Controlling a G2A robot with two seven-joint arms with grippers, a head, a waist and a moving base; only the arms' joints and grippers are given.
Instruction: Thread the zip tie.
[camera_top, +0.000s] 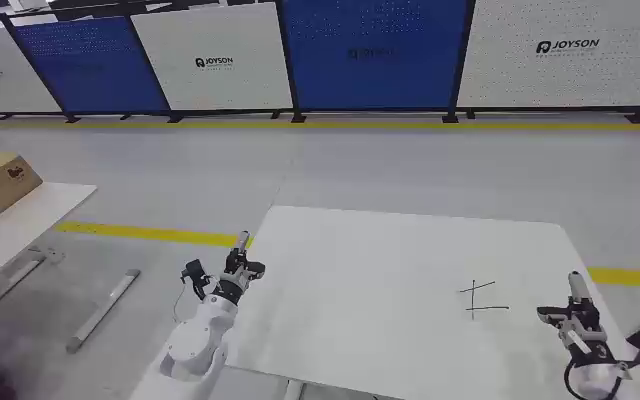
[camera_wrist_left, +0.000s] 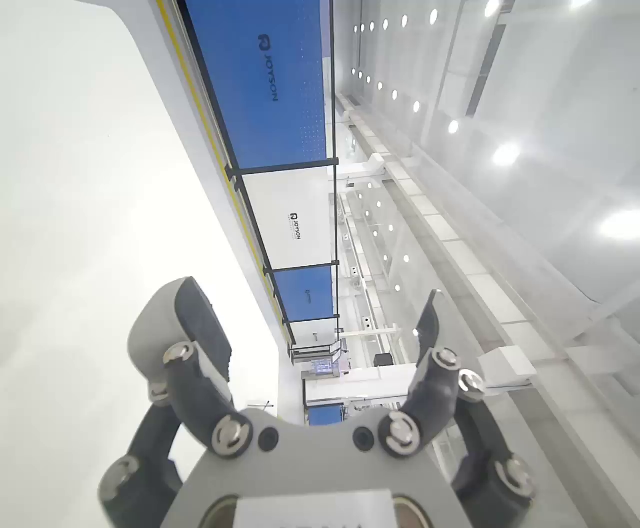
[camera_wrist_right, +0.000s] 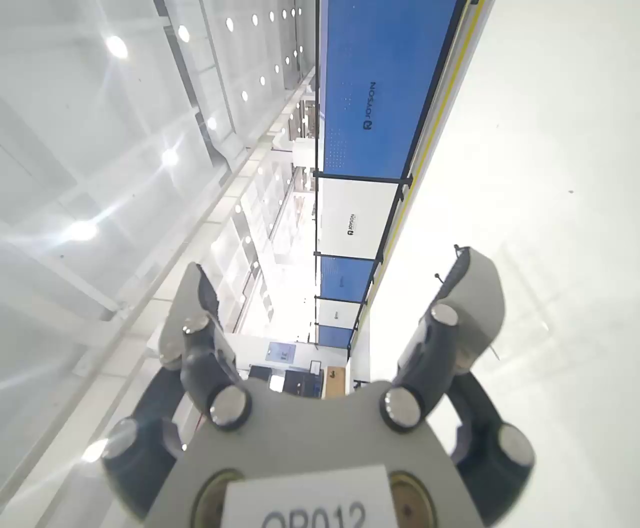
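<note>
Thin black zip ties (camera_top: 482, 298) lie crossed on the white table (camera_top: 380, 280), toward its right side. My right gripper (camera_top: 575, 287) hovers at the table's right edge, a short way right of the ties, open with nothing between its fingers (camera_wrist_right: 332, 270). In the right wrist view, bits of a zip tie (camera_wrist_right: 438, 277) show on the table just past one finger. My left gripper (camera_top: 241, 245) sits at the table's left edge, far from the ties. It is open and holds nothing (camera_wrist_left: 315, 305).
A wide bare stretch of tabletop separates the two arms. A second white table (camera_top: 40, 215) with a cardboard box (camera_top: 15, 178) stands off to the left. Blue and white panels (camera_top: 370, 50) line the back, behind a yellow floor line (camera_top: 150, 233).
</note>
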